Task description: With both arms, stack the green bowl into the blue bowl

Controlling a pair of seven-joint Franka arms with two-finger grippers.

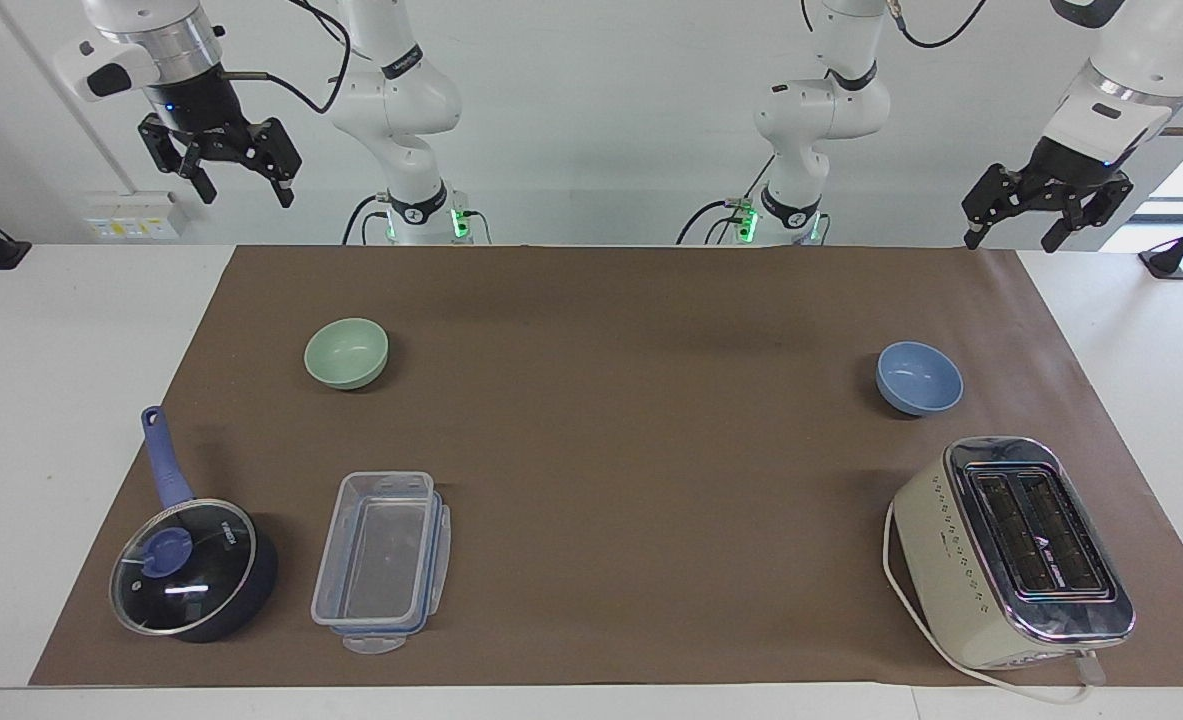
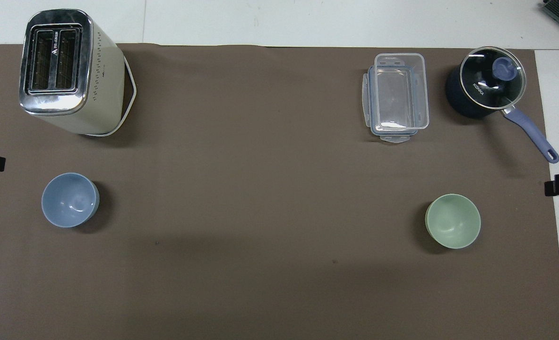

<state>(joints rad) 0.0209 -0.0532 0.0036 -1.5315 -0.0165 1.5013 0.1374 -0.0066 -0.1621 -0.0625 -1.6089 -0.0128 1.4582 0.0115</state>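
Note:
The pale green bowl (image 1: pixel 346 352) (image 2: pixel 452 221) stands upright and empty on the brown mat (image 1: pixel 591 450) toward the right arm's end. The blue bowl (image 1: pixel 919 377) (image 2: pixel 70 199) stands upright and empty toward the left arm's end, far apart from the green one. My right gripper (image 1: pixel 219 172) hangs open and empty high in the air at the right arm's end of the table, about midway between the robots' edge and the far edge. My left gripper (image 1: pixel 1041 212) hangs open and empty, raised at the left arm's end. Neither gripper is near a bowl.
A cream toaster (image 1: pixel 1011 550) (image 2: pixel 66 71) stands farther from the robots than the blue bowl. A clear plastic container (image 1: pixel 381 560) (image 2: pixel 397 97) and a dark blue saucepan with glass lid (image 1: pixel 191 565) (image 2: pixel 485 87) lie farther out than the green bowl.

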